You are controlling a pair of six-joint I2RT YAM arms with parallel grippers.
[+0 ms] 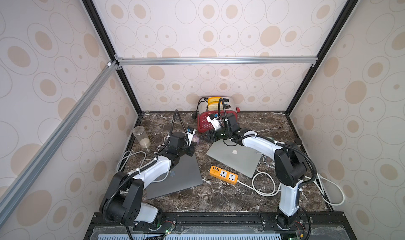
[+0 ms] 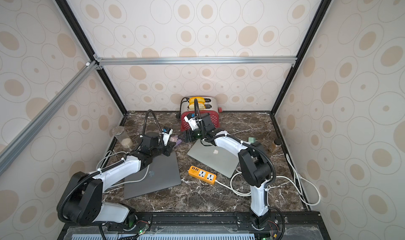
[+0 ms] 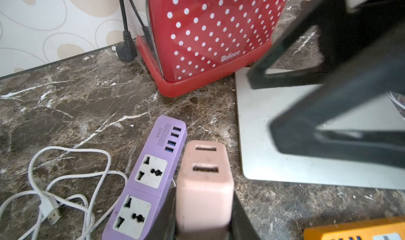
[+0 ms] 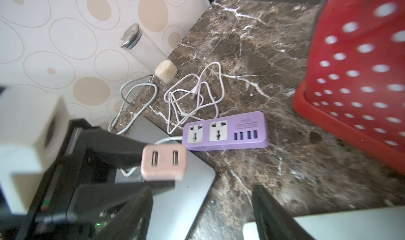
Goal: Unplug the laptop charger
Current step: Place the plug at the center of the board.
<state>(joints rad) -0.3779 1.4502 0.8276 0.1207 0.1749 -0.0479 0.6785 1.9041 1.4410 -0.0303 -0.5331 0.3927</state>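
red polka-dot toaster (image 3: 214,35), orange power strip (image 1: 223,175), clear jar (image 1: 141,137)

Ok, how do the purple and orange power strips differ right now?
Place: the purple strip lies by the toaster, near the pink charger in the left claw; the orange strip lies between the dark laptop and the silver laptop. Colour: purple against orange. Both have two empty sockets and a USB row.

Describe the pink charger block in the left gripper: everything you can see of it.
The pink charger is a small rounded block of matte, slightly scuffed plastic. Its end face carries two USB ports, both empty. The left gripper clamps it by two opposite sides, with the ports pointing away from the wrist. It sits apart from the purple power strip, whose two sockets are both empty. Its prongs are hidden.
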